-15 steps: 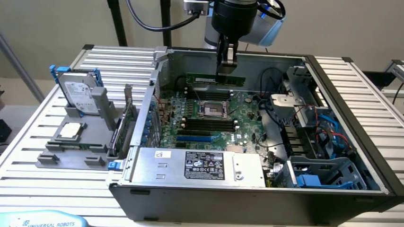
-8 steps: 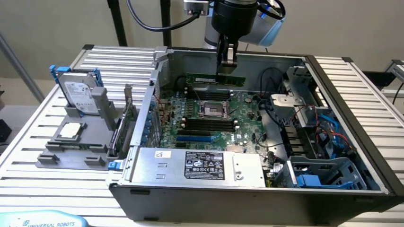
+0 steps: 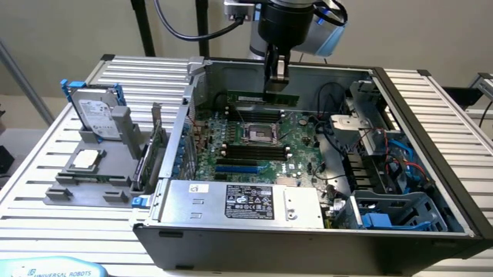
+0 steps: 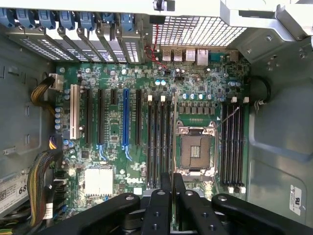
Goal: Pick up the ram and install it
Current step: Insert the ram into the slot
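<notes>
Ram clamped above the motherboard
We see the gripper nearly shut, pinching it; we judge it must stay level, parallel to 1 slot.

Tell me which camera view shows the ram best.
The exterior view: the ram hangs broadside in the shut gripper above the motherboard, its whole green length on show. The wrist view sees it edge-on, as a thin line running out from between the fingers.
</notes>
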Tool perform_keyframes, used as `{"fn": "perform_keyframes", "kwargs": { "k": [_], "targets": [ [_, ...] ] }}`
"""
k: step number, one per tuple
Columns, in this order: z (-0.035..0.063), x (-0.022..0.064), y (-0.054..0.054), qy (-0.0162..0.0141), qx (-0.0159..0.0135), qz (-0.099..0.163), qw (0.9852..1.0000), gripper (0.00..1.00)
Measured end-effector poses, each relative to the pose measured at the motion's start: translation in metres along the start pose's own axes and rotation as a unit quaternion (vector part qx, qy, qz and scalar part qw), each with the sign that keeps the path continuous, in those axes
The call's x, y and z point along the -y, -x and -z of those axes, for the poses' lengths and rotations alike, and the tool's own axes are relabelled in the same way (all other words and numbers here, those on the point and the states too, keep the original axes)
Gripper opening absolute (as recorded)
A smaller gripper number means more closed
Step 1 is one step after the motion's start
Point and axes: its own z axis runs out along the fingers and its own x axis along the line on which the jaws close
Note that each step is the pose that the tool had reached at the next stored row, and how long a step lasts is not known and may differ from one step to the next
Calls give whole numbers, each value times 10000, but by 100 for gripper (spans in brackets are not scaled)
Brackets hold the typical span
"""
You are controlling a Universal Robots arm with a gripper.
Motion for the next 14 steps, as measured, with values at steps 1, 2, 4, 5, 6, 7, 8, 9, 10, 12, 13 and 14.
{"fn": "perform_keyframes", "kwargs": {
  "k": [1,2,4,5,6,7,8,9,10,12,13,14],
  "targets": [
    [-18,1,-1,0,0,0,10000,14],
    [-37,1,-3,0,1,0,10000,14],
    [-73,3,-7,0,1,1,10000,14],
    [-91,4,-10,0,1,2,10000,14],
    [-109,5,-14,0,0,6,10000,14],
    [-126,6,-20,0,0,14,10000,14],
    [-144,6,-26,1,0,25,10000,14],
    [-163,7,-33,2,0,37,10000,14],
    [-181,8,-39,2,-1,48,10000,14],
    [-216,9,-52,3,-2,72,10000,14],
    [-234,10,-58,4,-3,80,10000,14],
    [-251,11,-64,4,-3,85,10000,14]
  ]
}}
